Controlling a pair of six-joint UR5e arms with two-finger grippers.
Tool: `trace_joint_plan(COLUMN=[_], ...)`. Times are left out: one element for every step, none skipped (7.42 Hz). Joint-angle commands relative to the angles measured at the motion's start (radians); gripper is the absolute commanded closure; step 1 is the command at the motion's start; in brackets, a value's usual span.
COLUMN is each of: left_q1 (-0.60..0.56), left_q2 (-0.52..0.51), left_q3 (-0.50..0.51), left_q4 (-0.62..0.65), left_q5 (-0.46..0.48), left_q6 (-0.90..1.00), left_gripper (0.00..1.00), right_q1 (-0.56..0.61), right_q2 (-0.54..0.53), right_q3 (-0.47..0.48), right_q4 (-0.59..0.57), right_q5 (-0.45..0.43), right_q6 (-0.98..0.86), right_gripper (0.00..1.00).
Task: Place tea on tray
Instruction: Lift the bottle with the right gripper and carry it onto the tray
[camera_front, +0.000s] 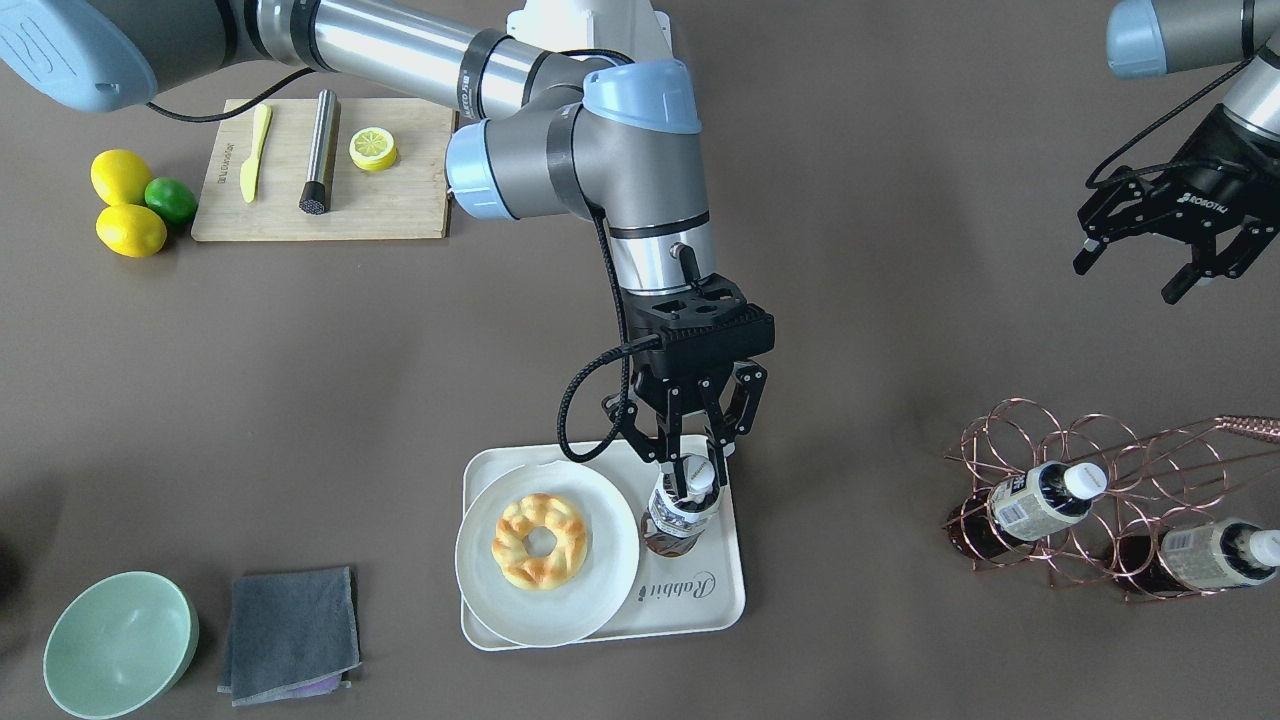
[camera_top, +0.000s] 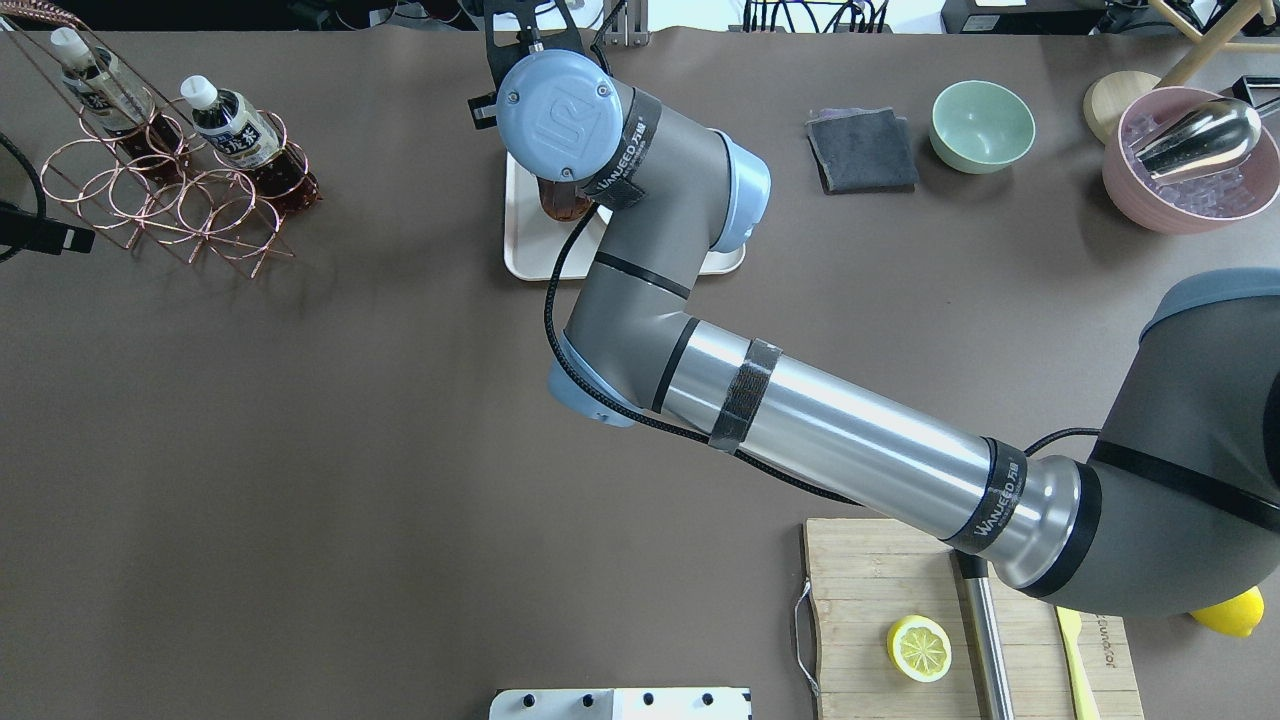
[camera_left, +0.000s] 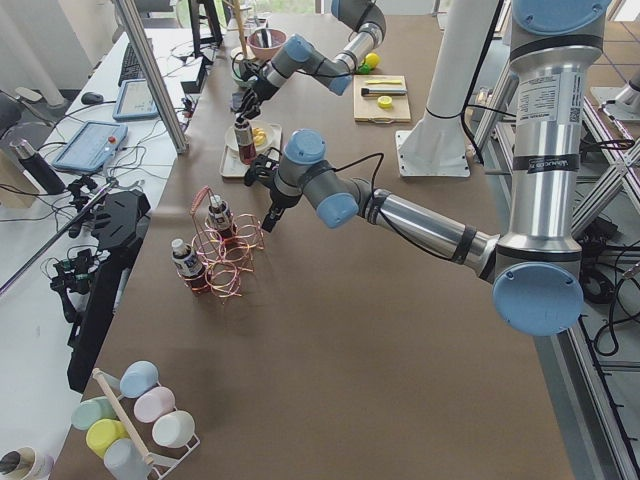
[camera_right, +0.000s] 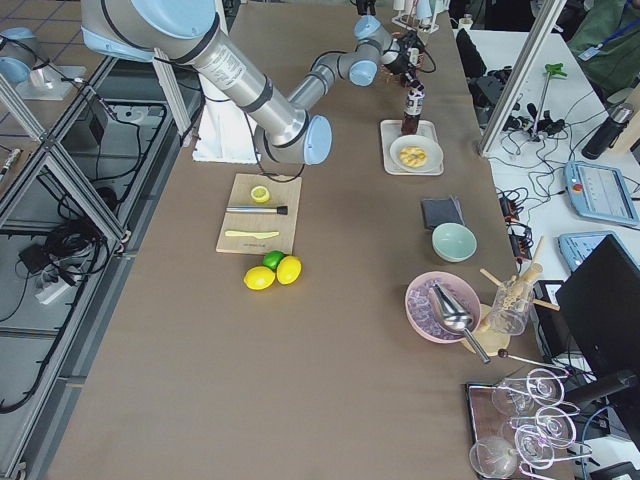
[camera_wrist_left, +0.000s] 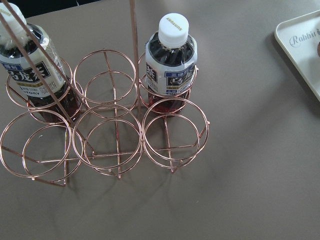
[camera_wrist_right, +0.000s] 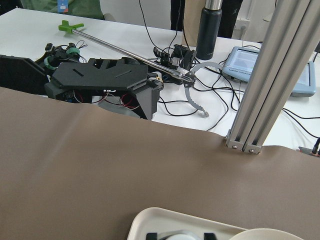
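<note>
The tea (camera_front: 680, 512) is held upright over the tray (camera_front: 700, 600), which lies at the middle of the desk's (camera_front: 900, 300) far edge, opposite the robot. The bottle is pinched at its white cap and neck by the right pincer (camera_front: 692, 468), whose fingers are pressed in on either side from above. The bottle's base is seen at the tray's bare strip, beside a round white plate (camera_front: 480, 560) carrying a ring-shaped pastry (camera_front: 540, 540). Whether the base is touching the tray cannot be told. The word "Rabbit" is printed just beside the bottle. The left pincer (camera_front: 1130, 275) is held spread, with nothing between its fingers, above the desk toward the far corner on the robot's left, well apart from the tray. Near it a copper wire rack (camera_wrist_left: 134, 60) is stood, in which two similar bottles (camera_wrist_left: 171, 60) are lodged.
</note>
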Motion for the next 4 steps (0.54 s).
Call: trace_joint_plan(left_q1=[0.0,0.0,0.0,0.0], left_q2=[-0.003,-0.003,-0.003,-0.002], left_q3=[-0.001,-0.001,-0.001,-0.001], left_q4=[0.0,0.0,0.0,0.0], left_q5=[0.0,0.0,0.0,0.0], left_q6=[0.0,0.0,0.0,0.0], left_gripper=[0.02,0.02,0.02,0.02], right_q1=[-0.011,-0.012,-0.012,-0.012], right_q2=[-0.015,-0.015,-0.015,-0.015], right_q3=[-0.003,-0.003,-0.003,-0.003], right_q4=[0.019,0.019,0.019,0.032], right_q5=[0.0,0.0,0.0,0.0], right_q6=[0.016,0.017,0.017,0.017], right_gripper=[1.0,1.0,1.0,1.0])
